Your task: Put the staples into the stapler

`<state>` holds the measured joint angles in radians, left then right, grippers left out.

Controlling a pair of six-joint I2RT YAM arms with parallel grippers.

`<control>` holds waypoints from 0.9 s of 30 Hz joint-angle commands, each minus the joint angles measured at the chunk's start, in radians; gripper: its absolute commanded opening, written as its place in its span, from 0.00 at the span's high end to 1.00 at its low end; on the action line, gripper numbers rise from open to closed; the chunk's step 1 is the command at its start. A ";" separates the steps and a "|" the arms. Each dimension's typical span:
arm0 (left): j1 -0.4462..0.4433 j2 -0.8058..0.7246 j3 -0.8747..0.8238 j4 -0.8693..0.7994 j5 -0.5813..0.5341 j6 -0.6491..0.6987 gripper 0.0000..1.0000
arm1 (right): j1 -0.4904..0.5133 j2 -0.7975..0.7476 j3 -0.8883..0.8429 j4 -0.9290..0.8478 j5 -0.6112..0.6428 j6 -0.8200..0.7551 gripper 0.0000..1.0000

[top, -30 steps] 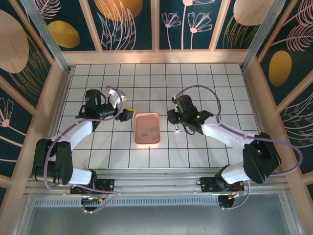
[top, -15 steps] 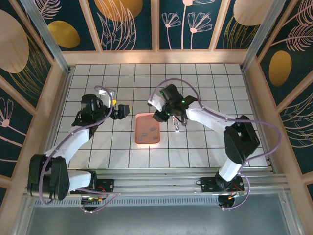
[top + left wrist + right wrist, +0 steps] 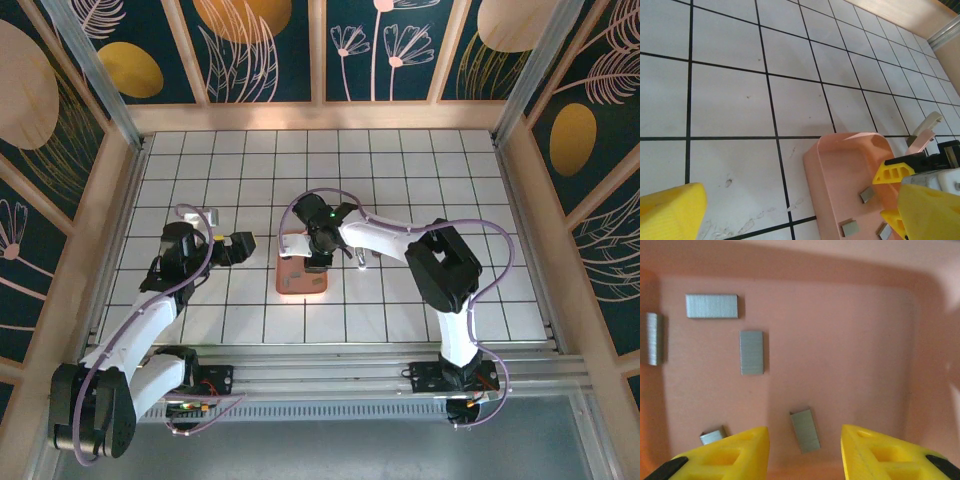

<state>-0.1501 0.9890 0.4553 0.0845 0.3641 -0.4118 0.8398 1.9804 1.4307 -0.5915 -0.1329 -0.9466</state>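
Right tool (image 3: pixel 805 452): part-open, empty, over salmon-pink rectangular tray (image 3: pixel 920 340). Nearest short grey metal staple strip (image 3: pixel 805 430): midway between jaws, long axis crosswise to closing

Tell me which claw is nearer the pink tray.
Right. The right claw hangs directly over the pink tray, its fingertips above the staples inside; the left claw sits off to the tray's left, over bare tiles.

Staples (image 3: pixel 751 352) in tray (image 3: pixel 284 285); right pincer (image 3: pixel 804 434) above tray; stapler (image 3: pixel 359 260) seemingly just right of tray.
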 commanded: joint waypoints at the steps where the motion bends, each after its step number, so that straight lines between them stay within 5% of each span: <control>1: -0.003 -0.018 -0.023 -0.020 -0.016 -0.024 0.03 | 0.012 0.038 0.056 -0.051 0.047 -0.084 0.58; 27: -0.002 -0.041 -0.053 -0.029 -0.027 -0.012 0.03 | 0.016 0.192 0.189 -0.184 0.105 -0.141 0.67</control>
<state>-0.1501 0.9619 0.4164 0.0631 0.3527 -0.4217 0.8509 2.1292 1.5822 -0.7197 -0.0605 -1.0683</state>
